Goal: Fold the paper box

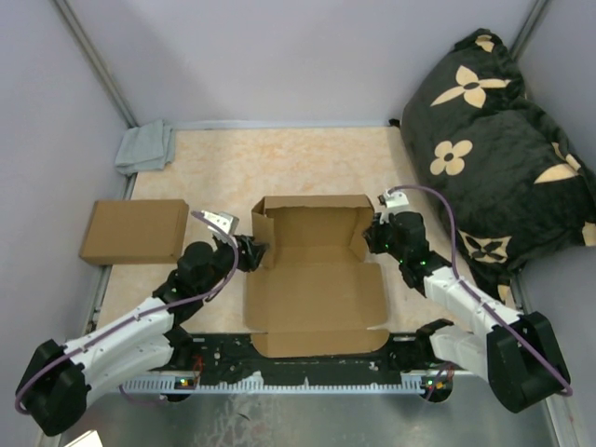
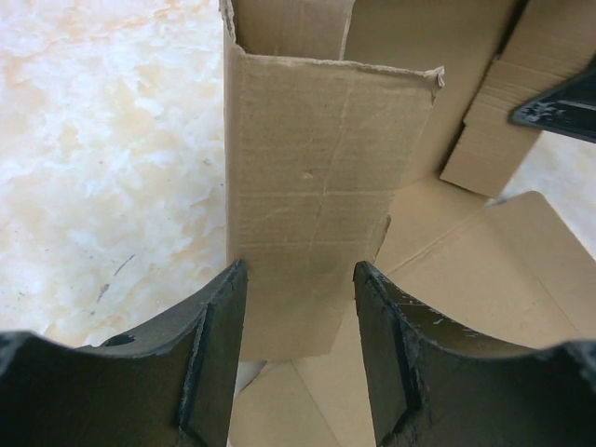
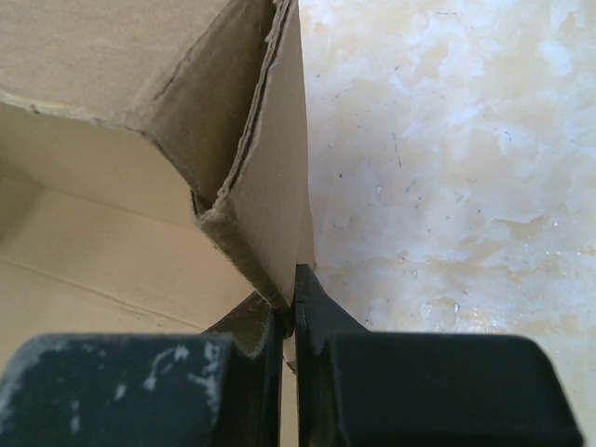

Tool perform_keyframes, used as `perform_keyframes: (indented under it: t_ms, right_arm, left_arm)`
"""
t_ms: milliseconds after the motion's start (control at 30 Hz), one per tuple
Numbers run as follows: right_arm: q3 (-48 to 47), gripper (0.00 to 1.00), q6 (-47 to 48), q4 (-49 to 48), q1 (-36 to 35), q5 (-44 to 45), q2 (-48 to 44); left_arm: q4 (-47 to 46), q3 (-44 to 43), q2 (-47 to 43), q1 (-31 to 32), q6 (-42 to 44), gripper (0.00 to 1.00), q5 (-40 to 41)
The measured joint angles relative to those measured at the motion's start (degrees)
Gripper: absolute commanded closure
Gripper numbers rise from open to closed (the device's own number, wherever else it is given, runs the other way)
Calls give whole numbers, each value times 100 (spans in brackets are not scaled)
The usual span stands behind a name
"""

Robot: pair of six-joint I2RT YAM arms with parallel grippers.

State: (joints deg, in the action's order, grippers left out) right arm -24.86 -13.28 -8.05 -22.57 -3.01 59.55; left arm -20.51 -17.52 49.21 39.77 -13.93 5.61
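Note:
The paper box [image 1: 317, 291], plain brown cardboard, lies at the table's middle with its back and side walls raised and its front panel flat. My left gripper [image 1: 255, 253] sits at the box's left wall. In the left wrist view it [image 2: 300, 279] is open, and an upright side flap [image 2: 317, 177] stands face-on just past the fingers [image 2: 216, 354], untouched. My right gripper [image 1: 372, 238] is at the box's right wall. In the right wrist view it [image 3: 291, 291] is shut on the lower edge of the folded-over right wall [image 3: 265, 177].
A second flat brown cardboard box [image 1: 135, 231] lies at the table's left edge. A grey cloth [image 1: 145, 147] is in the back left corner. A black flowered pillow [image 1: 503, 149] fills the right side past the table edge.

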Motion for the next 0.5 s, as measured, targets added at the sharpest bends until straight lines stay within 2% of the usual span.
perform_keyframes:
  t_ms: [200,267,500]
  right_arm:
    - [-160,100,11,74,214,81,181]
    - [-197,100,81,24,328,109,269]
    - [-422,100,562,-372,833,-157,811]
  left_arm:
    - [142,247,-846,0,-120,44,-181]
    - [208,249,-988,0,-133,41,-170]
    - [387,452,-1309,0,-232,38,234]
